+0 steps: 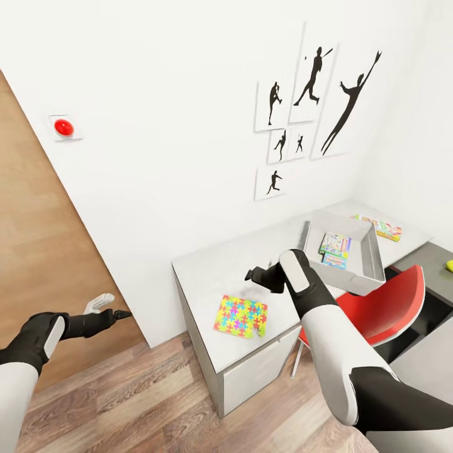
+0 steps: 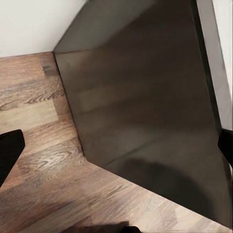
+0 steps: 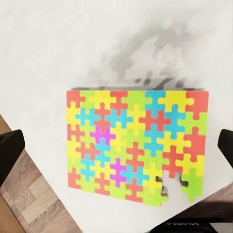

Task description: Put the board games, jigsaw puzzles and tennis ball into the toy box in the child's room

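A jigsaw puzzle (image 1: 241,316) of yellow, pink, blue and green pieces lies flat near the front edge of the table (image 1: 201,277). In the right wrist view the jigsaw puzzle (image 3: 138,145) has a notched corner. My right gripper (image 1: 257,275) hovers open just above and behind it, nothing between its fingers (image 3: 10,154). The grey toy box (image 1: 377,264) stands further along the table with a light blue board game (image 1: 335,250) inside. A yellow-orange board game (image 1: 379,227) lies behind the box. The tennis ball (image 1: 449,265) rests on the lower dark wing. My left gripper (image 1: 119,313) is open by the door.
A red chair (image 1: 384,308) is tucked under the table beside my right arm. A brown wooden door (image 1: 38,251) stands at the left, and the left wrist view shows a dark panel (image 2: 145,97) above the wood floor (image 2: 39,126). Black silhouette pictures (image 1: 311,94) hang on the wall.
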Available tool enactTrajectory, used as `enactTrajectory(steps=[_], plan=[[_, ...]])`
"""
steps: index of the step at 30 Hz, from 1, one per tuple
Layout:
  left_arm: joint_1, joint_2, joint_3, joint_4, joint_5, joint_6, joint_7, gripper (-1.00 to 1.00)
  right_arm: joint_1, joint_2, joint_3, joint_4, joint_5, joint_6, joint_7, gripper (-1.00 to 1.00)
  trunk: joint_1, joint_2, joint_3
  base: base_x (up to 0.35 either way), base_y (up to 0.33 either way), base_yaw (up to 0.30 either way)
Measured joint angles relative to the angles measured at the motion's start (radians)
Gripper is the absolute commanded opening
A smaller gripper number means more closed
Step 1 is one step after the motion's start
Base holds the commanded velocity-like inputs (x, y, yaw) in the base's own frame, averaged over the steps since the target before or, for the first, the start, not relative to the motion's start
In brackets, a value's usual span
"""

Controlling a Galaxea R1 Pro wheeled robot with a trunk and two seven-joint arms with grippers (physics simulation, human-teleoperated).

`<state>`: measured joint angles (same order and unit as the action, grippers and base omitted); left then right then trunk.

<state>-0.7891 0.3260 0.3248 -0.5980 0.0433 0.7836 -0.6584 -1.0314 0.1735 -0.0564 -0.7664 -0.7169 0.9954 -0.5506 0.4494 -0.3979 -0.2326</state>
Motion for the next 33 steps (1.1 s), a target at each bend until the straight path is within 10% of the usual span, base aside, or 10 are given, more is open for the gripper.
enactTrajectory(steps=[33], plan=[[0.0, 0.022, 0.001, 0.001, -0.002, 0.003, -0.045, 1.0, 0.0, 0.0, -0.005, -0.003, 0.001, -0.072, -0.002, 1.0, 0.0, 0.0, -0.045, 0.042, 0.034, 0.0]])
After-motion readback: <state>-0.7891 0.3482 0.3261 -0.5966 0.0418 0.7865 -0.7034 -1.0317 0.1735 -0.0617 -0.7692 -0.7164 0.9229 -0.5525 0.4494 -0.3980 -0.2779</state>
